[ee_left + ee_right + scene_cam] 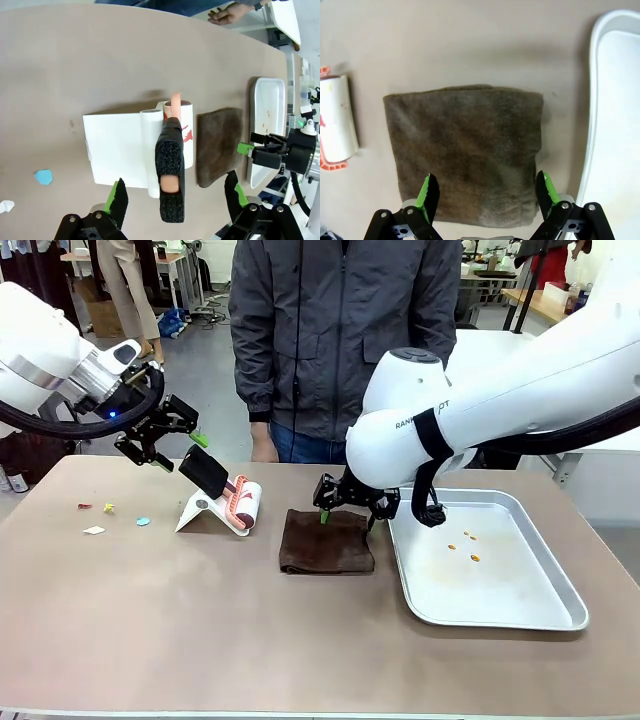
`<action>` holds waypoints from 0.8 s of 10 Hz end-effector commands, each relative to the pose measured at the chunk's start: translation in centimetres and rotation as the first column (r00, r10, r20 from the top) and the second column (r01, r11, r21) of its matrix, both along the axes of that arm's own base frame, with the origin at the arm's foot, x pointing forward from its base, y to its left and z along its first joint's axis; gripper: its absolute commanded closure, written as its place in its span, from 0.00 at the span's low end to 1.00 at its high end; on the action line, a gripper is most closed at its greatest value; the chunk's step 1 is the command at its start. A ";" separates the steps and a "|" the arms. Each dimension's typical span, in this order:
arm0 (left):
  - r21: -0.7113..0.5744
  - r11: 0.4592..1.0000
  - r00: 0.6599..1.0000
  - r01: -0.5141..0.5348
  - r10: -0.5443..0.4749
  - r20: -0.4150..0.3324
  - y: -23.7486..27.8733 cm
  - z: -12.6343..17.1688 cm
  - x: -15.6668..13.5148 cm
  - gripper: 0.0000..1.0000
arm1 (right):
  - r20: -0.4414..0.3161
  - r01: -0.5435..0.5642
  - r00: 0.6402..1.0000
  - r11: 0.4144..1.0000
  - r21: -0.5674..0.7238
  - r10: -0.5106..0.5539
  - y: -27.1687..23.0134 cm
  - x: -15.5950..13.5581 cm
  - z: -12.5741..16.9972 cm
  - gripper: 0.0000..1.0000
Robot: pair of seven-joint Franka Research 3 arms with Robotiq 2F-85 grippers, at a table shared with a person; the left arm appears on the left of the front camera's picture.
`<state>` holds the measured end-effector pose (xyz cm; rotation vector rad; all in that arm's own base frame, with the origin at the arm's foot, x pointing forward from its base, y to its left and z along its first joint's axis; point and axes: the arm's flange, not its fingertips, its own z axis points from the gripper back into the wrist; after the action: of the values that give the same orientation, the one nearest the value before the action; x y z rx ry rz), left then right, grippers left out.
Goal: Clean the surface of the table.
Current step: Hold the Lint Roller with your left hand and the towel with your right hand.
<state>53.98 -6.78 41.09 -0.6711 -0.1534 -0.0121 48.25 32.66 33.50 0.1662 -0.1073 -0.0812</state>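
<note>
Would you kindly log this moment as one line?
left gripper open, facing lint roller | right gripper open over cloth | scraps on table

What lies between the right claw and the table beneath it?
Only the folded brown cloth, lying flat on the table directly under the open right claw, beside the metal tray. Nothing else visible is in the way.
</note>
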 end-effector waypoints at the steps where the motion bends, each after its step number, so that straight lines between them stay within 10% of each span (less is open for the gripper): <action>1: -0.030 0.999 0.999 0.031 -0.030 0.015 -0.2 -0.2 0.4 0.00 | 0.026 0.052 0.998 0.993 -0.110 -0.049 2.1 1.0 0.3 0.00; 8: -0.027 0.999 0.999 0.037 -0.037 0.026 0.0 -0.3 0.5 0.00 | -0.048 0.130 0.989 0.973 -0.191 -0.142 1.5 1.8 -2.3 0.00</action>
<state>54.30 -6.87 40.85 -0.6735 -0.1524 -0.0337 49.65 33.71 30.68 -0.0343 -0.0732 -0.1632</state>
